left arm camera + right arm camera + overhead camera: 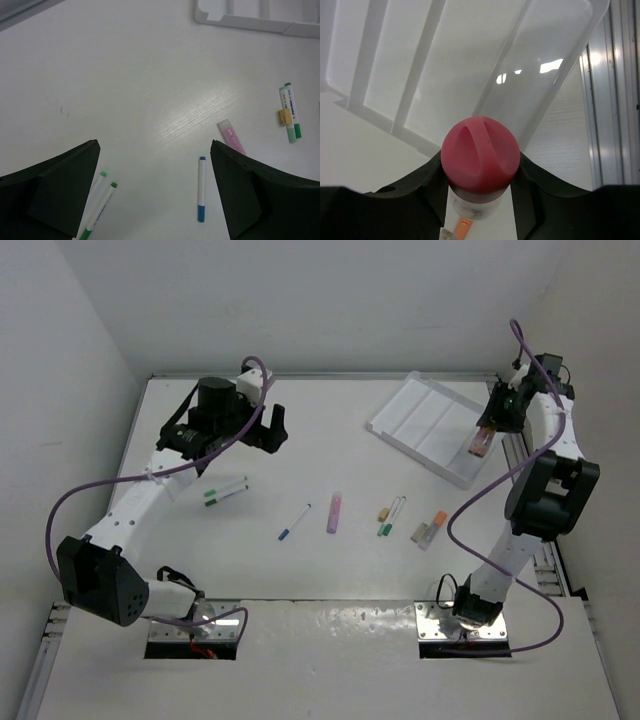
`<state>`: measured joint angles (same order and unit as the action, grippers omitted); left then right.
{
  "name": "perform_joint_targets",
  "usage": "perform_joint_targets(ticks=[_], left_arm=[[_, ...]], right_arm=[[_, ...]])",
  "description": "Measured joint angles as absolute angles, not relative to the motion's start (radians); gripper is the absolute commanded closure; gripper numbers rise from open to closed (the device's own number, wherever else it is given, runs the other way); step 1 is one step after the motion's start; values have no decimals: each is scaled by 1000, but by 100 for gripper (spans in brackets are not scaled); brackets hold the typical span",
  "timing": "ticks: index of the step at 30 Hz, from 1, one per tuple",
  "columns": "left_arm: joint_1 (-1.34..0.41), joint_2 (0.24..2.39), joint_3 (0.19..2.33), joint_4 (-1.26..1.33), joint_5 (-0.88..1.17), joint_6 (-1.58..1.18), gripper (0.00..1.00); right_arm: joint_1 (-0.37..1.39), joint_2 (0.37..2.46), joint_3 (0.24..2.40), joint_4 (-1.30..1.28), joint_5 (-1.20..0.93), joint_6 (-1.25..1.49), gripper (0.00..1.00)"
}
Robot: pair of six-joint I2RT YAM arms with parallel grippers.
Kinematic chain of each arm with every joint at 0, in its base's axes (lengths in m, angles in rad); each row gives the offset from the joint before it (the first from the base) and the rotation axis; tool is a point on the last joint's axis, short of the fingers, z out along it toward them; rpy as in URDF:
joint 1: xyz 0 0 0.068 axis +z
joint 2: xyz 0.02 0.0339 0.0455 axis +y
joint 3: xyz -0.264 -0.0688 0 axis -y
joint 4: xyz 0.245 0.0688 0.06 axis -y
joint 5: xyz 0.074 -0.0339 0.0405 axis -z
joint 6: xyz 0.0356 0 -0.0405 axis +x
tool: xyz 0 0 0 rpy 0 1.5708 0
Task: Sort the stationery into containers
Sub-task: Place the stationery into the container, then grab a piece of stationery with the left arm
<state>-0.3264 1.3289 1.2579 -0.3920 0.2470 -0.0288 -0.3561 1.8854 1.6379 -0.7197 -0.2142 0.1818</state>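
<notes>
Jaws of the right gripper (pixel 480 192) pinch a glossy, dome-topped pink-capped glue stick above the ribbed white plastic tray (pixel 420 416) at upper right. Left gripper (pixel 155 146) hangs spread wide at upper left; a slim blue-tipped pen (pixel 295 522) lies mid-frame.

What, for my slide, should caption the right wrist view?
Jaws clamp a red-capped glue stick above the edge of the divided white tray.
</notes>
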Motion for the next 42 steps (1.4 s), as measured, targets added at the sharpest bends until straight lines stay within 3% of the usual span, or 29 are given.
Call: perform_joint_targets(ticks=[15, 16, 18, 21, 24, 34, 40, 42], left_arm=[[-326, 1349, 1203, -431, 194, 27, 0], [-326, 1349, 1201, -432, 194, 29, 0], [-325, 1351, 1200, -432, 194, 30, 0], [-325, 1356, 1200, -433, 194, 33, 0], [-325, 1374, 1202, -445, 162, 33, 0], [-230, 1495, 1283, -645, 68, 233, 4], [-146, 1494, 1201, -727, 75, 469, 19], [-123, 1513, 1170, -751, 84, 537, 34]], right_arm=[[-344, 2068, 1693, -700, -108, 135, 99], [-344, 2075, 1693, -699, -105, 136, 95], [-344, 2088, 1693, -699, -104, 141, 67], [-344, 2095, 1693, -700, -104, 146, 37], [-344, 2095, 1700, -704, -104, 156, 29], [-336, 2090, 1923, -841, -118, 138, 27], [-264, 1967, 1850, -905, -188, 93, 27], [-202, 1887, 1797, -925, -215, 72, 27]])
